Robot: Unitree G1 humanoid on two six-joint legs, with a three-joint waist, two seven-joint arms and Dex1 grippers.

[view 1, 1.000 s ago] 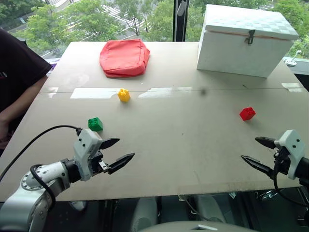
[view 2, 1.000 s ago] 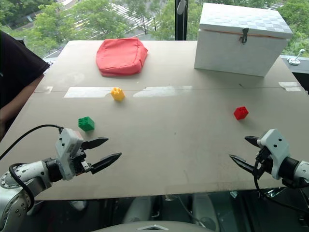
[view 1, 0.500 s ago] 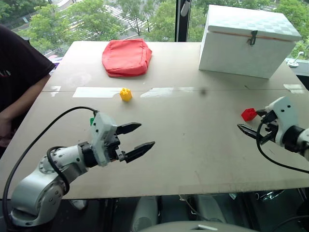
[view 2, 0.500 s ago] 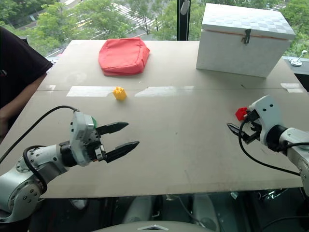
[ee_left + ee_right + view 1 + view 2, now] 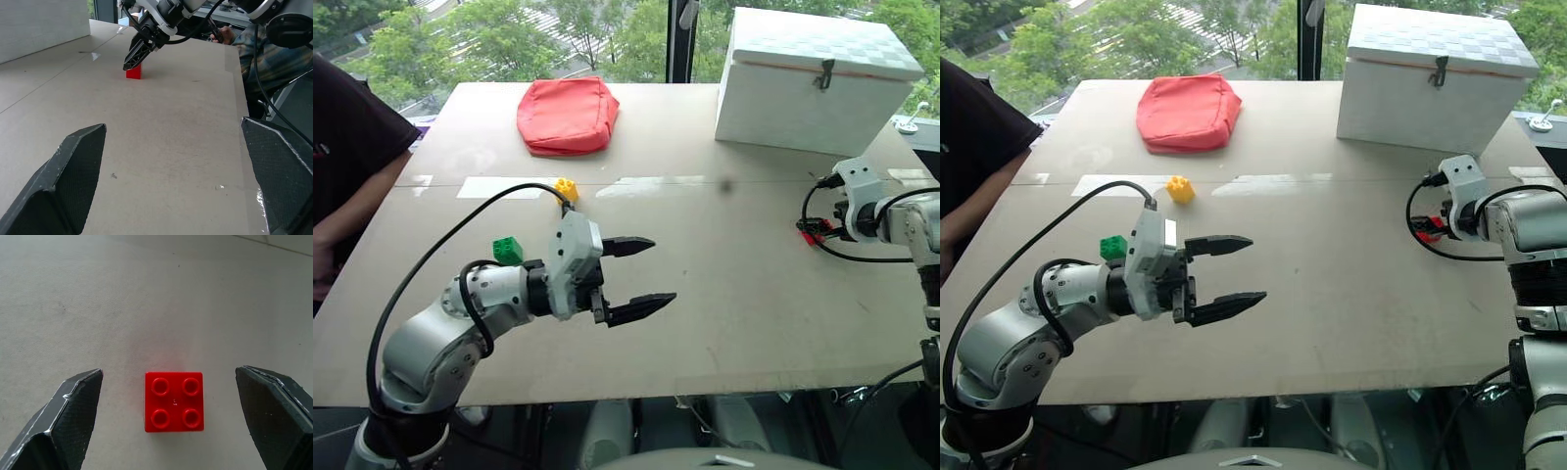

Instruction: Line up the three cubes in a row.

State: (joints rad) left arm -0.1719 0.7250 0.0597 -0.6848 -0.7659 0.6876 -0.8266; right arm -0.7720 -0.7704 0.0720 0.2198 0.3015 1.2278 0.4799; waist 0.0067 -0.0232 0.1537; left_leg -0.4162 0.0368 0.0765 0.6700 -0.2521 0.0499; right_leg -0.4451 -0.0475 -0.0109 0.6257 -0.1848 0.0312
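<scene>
One red cube (image 5: 173, 401) centred between the right gripper's (image 5: 171, 426) wide-open, untouching jaws.

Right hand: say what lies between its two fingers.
The red cube sits on the bare table between the open fingers of the right hand, touching neither, as the right wrist view shows.

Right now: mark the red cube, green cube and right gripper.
red cube (image 5: 174, 401), right wrist view, studded top face.
green cube (image 5: 508, 250), left eye view, visible side.
right gripper (image 5: 172, 416), right wrist view, midway between its open fingertips.
</scene>
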